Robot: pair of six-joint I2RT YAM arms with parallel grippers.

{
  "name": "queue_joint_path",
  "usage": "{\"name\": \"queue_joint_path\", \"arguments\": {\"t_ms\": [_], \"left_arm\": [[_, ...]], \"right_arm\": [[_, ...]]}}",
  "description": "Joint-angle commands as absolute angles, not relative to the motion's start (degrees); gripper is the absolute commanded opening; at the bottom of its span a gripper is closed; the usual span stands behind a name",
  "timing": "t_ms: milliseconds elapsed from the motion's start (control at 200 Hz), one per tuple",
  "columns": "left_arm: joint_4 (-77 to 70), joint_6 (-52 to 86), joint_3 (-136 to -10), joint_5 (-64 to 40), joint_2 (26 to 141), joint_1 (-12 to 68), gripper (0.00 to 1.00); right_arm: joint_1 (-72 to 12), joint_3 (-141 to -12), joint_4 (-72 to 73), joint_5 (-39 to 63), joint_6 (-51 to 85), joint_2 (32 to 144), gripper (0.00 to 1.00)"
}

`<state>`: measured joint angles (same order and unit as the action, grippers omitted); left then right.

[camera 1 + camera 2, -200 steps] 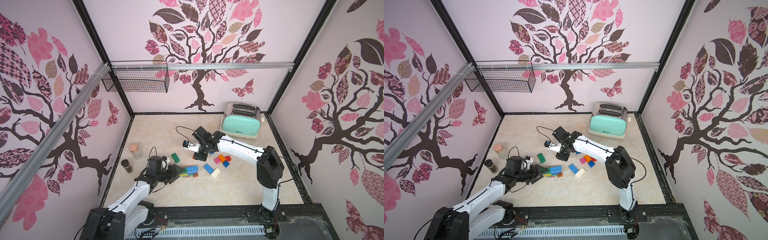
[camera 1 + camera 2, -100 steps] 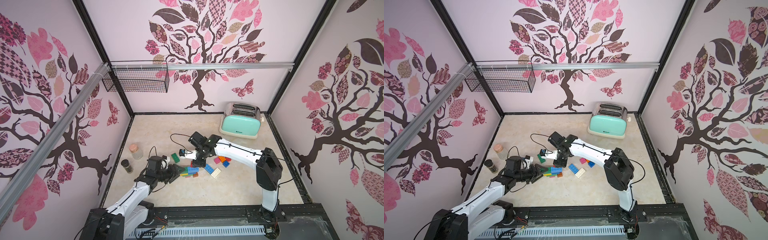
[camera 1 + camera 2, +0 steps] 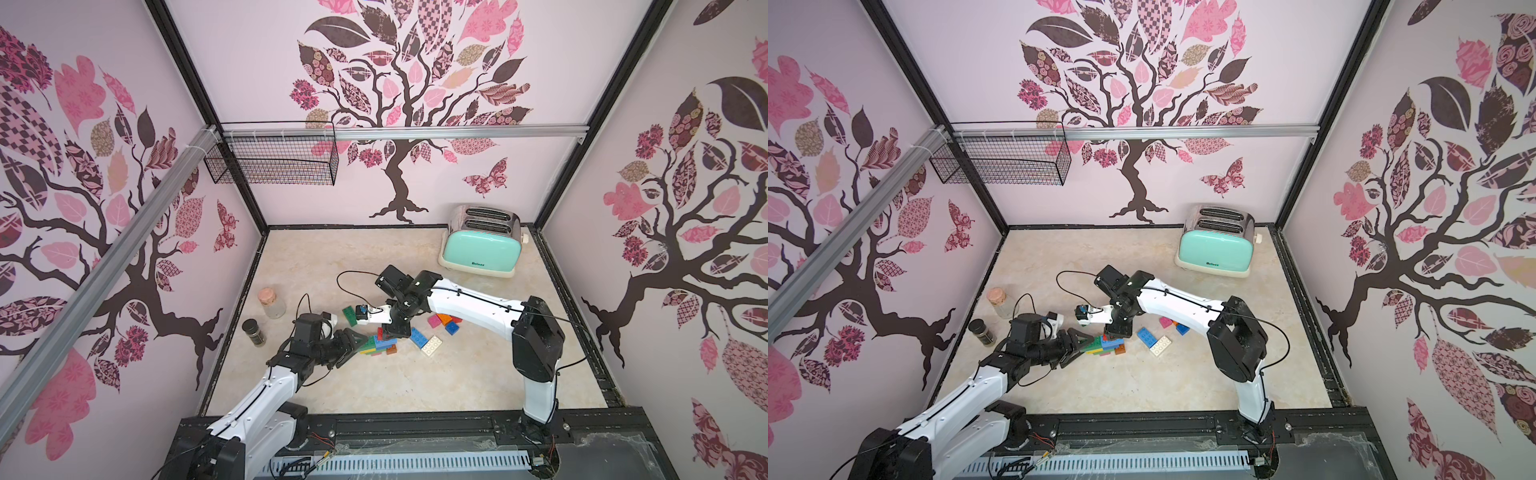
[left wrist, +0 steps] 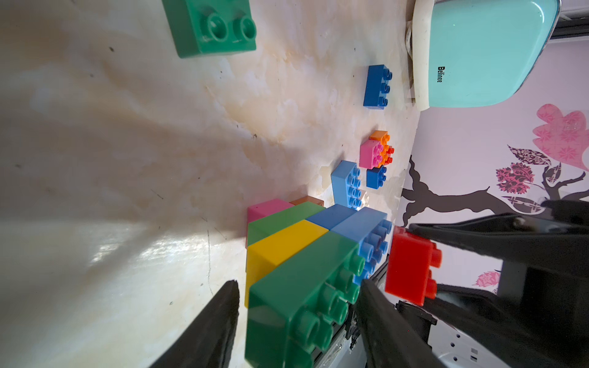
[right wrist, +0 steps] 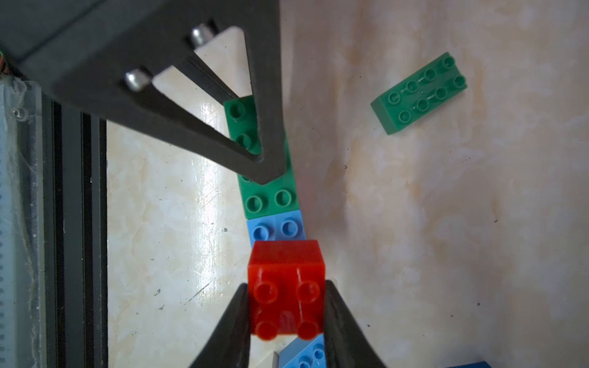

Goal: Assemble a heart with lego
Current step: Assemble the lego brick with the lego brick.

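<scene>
I hold the red brick (image 5: 287,264) by its two smooth side walls in the right gripper (image 5: 285,286), clenched on it, just above the blue end of the brick stack (image 3: 1106,345). I expect it to be light, stiff and somewhat slippery. The left gripper (image 4: 299,283) straddles the stack's green brick (image 4: 287,318); whether it squeezes, I cannot tell.
</scene>
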<state>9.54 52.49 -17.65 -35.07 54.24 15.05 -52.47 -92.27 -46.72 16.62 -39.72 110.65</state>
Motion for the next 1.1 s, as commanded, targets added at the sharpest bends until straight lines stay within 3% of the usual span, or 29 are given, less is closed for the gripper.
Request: {"name": "queue_joint_path", "arguments": {"t_ms": [0, 1095], "left_arm": [[9.5, 52.1, -17.0, -34.8, 54.1, 15.2, 0.62], [12.2, 50.4, -17.4, -32.3, 56.0, 15.3, 0.59]], "right_arm": [[-52.9, -94.2, -49.2, 18.0, -41.8, 112.0, 0.31], [-55.5, -96.7, -50.4, 10.6, -49.5, 115.6, 0.32]]}}
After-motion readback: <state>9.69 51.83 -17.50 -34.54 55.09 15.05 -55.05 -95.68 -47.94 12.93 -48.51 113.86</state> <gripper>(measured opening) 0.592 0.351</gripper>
